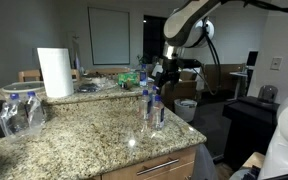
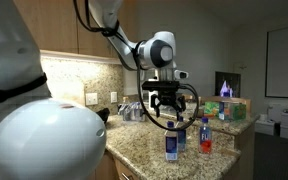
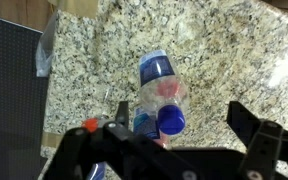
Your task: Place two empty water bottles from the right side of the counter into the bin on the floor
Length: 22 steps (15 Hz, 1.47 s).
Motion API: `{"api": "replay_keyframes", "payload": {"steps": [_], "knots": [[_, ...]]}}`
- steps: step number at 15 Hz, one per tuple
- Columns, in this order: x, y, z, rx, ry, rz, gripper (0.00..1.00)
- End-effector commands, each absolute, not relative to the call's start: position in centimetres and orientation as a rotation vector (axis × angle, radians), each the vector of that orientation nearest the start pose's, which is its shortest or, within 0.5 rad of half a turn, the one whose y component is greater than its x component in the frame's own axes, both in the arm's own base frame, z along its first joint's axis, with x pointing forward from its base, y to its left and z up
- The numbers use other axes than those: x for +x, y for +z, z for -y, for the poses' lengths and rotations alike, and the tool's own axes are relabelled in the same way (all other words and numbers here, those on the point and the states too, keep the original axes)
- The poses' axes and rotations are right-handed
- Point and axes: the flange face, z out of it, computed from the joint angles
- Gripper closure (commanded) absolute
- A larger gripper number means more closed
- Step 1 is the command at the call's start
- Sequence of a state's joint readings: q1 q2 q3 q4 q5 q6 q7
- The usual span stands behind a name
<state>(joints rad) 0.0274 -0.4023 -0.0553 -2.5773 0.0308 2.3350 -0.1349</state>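
Observation:
Several small clear water bottles with blue caps stand together near the counter's [image 1: 84,140] end, seen in both exterior views [image 1: 152,108] [image 2: 172,142]. One of them [image 2: 205,137] has a reddish label. My gripper [image 1: 165,72] [image 2: 166,103] hangs just above this group and is open and empty. In the wrist view the nearest bottle's blue cap [image 3: 171,120] lies between my spread fingers [image 3: 179,130], closer to the left one. A second bottle [image 3: 156,68] stands just beyond it. The pale round bin [image 1: 186,108] stands on the floor past the counter's end.
A shrink-wrapped pack of bottles [image 1: 19,112] and a paper towel roll [image 1: 54,72] stand at the counter's other end. A green box [image 2: 234,108] sits at the back. The counter edge drops to dark floor [image 3: 9,90] beside the bottles.

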Motion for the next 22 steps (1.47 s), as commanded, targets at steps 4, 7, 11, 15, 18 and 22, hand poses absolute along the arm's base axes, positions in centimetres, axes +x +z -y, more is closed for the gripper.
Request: {"api": "replay_keyframes", "payload": {"steps": [4, 7, 11, 15, 18, 22], "knots": [[46.3, 39.0, 0.8, -3.083, -0.125, 0.16, 0.0], [47.1, 38.2, 0.7, -3.088, -0.065, 0.157, 0.33], [47.3, 37.6, 0.5, -3.084, -0.003, 0.168, 0.59], [47.3, 37.4, 0.4, -3.092, 0.005, 0.16, 0.85], [47.3, 37.6, 0.6, -3.101, 0.002, 0.142, 0.85], [46.2, 37.8, 2.3, -3.112, 0.008, 0.08, 0.85]]}}
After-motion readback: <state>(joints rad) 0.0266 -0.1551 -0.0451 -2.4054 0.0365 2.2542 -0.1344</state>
